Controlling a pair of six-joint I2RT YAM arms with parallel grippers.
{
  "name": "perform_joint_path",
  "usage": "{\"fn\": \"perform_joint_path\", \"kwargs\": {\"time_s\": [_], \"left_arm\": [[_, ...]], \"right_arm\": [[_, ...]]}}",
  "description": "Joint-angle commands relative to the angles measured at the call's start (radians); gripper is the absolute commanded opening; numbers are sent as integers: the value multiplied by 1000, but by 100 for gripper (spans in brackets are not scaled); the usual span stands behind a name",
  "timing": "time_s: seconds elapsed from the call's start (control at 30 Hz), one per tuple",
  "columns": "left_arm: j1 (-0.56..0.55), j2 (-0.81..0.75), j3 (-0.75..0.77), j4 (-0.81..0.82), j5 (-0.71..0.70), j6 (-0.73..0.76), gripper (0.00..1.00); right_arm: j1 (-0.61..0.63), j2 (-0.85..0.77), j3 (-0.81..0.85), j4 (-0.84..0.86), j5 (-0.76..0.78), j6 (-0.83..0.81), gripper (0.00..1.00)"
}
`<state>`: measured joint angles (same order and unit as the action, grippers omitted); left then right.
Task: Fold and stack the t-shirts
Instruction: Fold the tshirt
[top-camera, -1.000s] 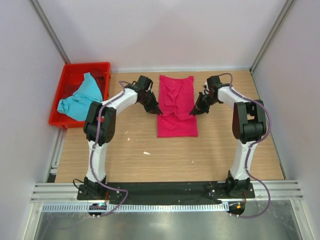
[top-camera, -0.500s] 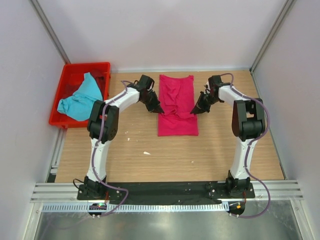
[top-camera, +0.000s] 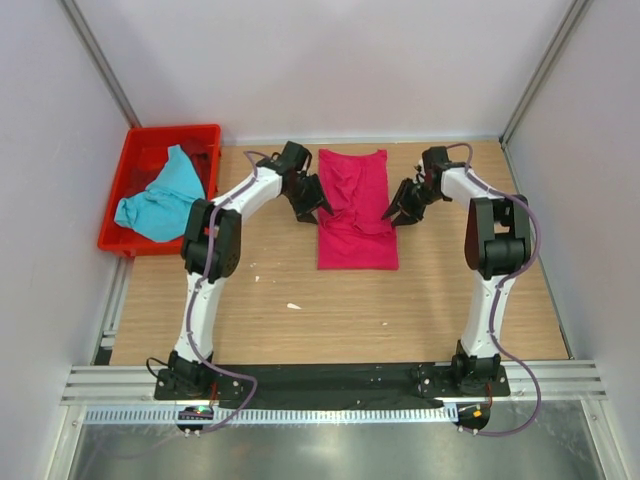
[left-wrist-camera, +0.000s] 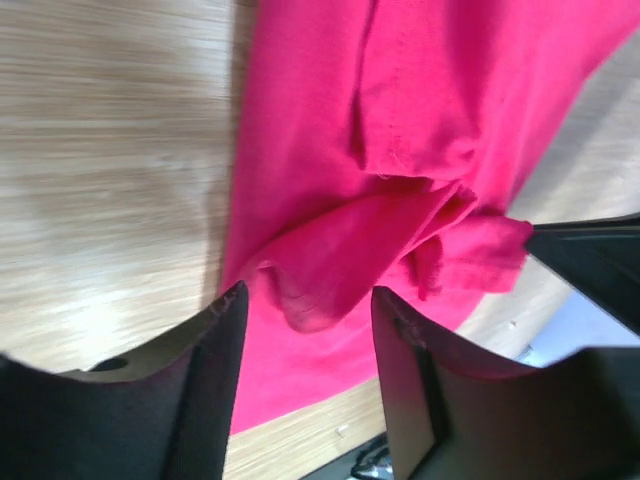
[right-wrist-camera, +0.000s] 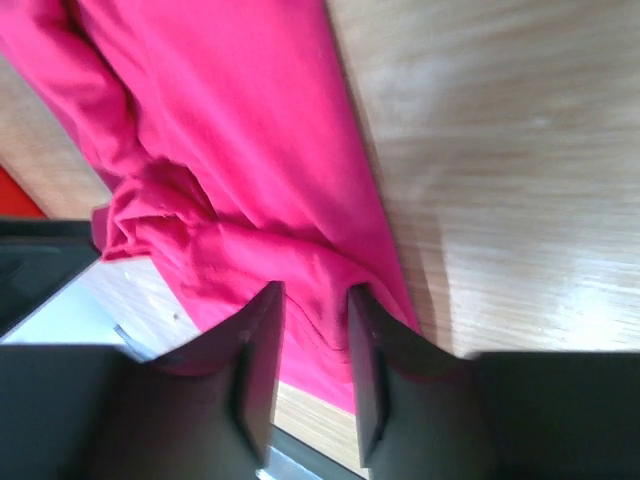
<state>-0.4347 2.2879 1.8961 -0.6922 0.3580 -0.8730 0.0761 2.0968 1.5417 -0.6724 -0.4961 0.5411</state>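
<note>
Showing one magenta t-shirt (top-camera: 355, 215) on table (top-camera: 300, 320), one turquoise t-shirt (top-camera: 160, 198) in crate (top-camera: 170, 131)

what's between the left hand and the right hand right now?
The magenta-pink t-shirt lies between the left hand and the right hand, with nothing else in that stretch. The top view shows it.
</note>
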Motion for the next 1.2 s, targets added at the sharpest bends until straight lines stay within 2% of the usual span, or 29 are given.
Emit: {"fn": "perform_joint_path", "kwargs": {"time_s": [0.0,0.03,0.1,0.2,0.27,0.3,0.37,0.4,0.47,0.57,0.93,1.17], "left_arm": [[10,-46,66,-102,-106,55,55],[10,-70,57,-110,-155,66,56],[-1,-160,29,-109,-204,89,59],[-39,-278,-54,-81,-254,112,56],[-65,-318,-135,-47,-222,112,51],[-94,-335,-165,-8,-205,98,44],[-120,-347,-254,54,-133,80,37],[-143,-343,-278,110,-116,54,31],[-157,-309,-325,175,-44,31,29],[-164,-269,-361,264,-22,-7,25],[-164,-245,-453,315,-25,-64,20],[-164,-239,-497,310,-21,-78,18]], "right_arm": [[-9,9,136,-30,54,-25,44],[-7,6,161,-55,80,-39,53],[10,-30,210,-120,180,-94,62],[57,-134,166,-159,290,-139,63],[143,-188,101,-132,341,-150,61],[180,-237,33,-113,387,-141,58],[272,-280,-47,-20,442,-100,53],[296,-297,-101,2,476,-84,46],[361,-293,-124,49,566,-60,42],[408,-248,-117,50,633,-59,36],[427,-172,-141,85,688,-61,35],[427,-110,-91,100,705,-66,36]]}}
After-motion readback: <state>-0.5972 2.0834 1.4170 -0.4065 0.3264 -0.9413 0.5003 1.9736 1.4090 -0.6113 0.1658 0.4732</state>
